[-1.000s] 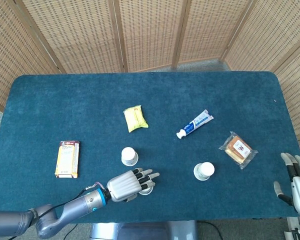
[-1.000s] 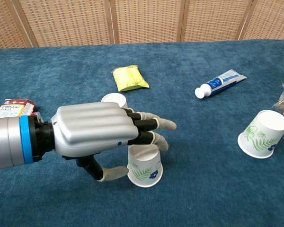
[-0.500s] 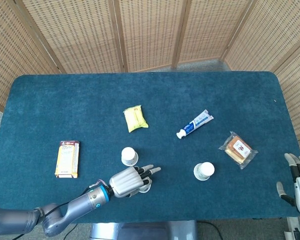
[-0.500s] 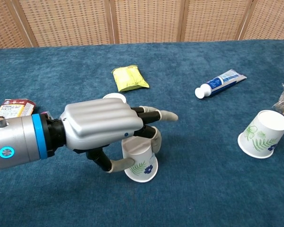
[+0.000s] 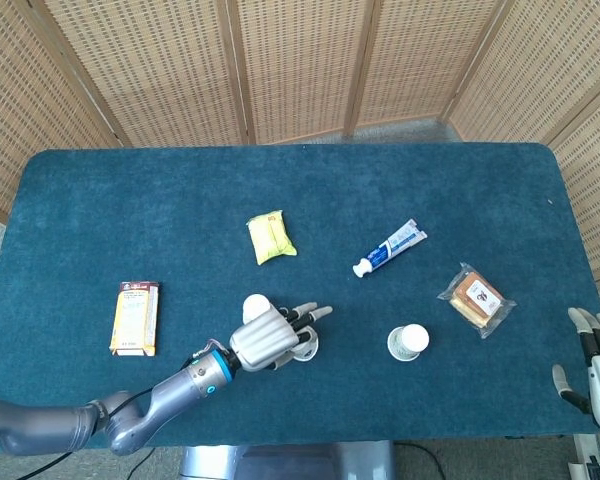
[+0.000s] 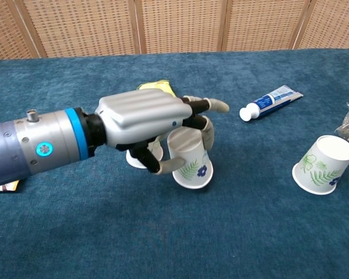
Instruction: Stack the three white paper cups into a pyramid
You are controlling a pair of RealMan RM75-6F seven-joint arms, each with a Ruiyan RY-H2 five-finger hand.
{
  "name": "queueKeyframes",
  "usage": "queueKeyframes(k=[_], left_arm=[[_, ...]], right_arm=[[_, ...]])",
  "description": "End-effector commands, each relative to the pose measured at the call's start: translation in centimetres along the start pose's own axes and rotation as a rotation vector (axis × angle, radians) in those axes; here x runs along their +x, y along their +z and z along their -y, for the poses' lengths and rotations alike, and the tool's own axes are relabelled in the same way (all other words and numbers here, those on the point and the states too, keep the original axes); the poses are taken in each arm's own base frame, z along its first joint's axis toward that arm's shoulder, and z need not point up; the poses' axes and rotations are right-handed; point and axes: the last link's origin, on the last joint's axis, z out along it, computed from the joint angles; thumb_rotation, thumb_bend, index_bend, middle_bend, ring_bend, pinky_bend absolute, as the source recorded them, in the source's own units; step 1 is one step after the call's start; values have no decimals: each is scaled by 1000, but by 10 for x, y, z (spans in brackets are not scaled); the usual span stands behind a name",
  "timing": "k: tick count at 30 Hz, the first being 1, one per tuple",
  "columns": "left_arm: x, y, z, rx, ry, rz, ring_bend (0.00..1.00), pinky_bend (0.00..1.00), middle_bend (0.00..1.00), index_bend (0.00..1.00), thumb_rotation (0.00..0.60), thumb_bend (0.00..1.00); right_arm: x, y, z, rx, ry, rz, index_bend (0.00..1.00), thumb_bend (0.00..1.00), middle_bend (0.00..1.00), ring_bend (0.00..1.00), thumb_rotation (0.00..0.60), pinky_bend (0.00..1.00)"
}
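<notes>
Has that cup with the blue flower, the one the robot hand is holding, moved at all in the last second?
Yes. Held by the left robot hand, the cup has slid along the cloth, away from the camera, toward the yellow packet.

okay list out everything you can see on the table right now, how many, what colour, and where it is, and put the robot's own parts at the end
table: 1, dark teal cloth top, fills both views
paper cups: 3, white with leaf print; one held on the cloth, one on the cloth just behind the left hand, one tilted at near right
snack packet: 1, yellow, middle, behind the cups
toothpaste tube: 1, white and blue, right of middle
wrapped biscuit: 1, clear wrap, orange-brown inside, right side
carton: 1, brown and white, left side, lying flat
left hand: 1, silver, fingers wrapped round the held cup
right hand: 1, silver, at the near right corner, holding nothing
</notes>
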Motion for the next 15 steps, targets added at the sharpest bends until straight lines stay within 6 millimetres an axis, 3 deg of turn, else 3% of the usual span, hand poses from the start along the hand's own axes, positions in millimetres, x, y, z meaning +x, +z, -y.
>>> queueKeyframes(k=[1, 15], left_arm=[[1, 7, 5, 17, -3, 4, 109, 535, 41, 430, 600, 492], [-1, 31, 25, 94, -8, 13, 63, 493, 11, 383, 600, 492]], right_arm=[[-1, -1, -1, -2, 1, 4, 0, 452, 0, 0, 600, 0], [-1, 0, 1, 3, 1, 12, 0, 450, 0, 0, 600, 0]])
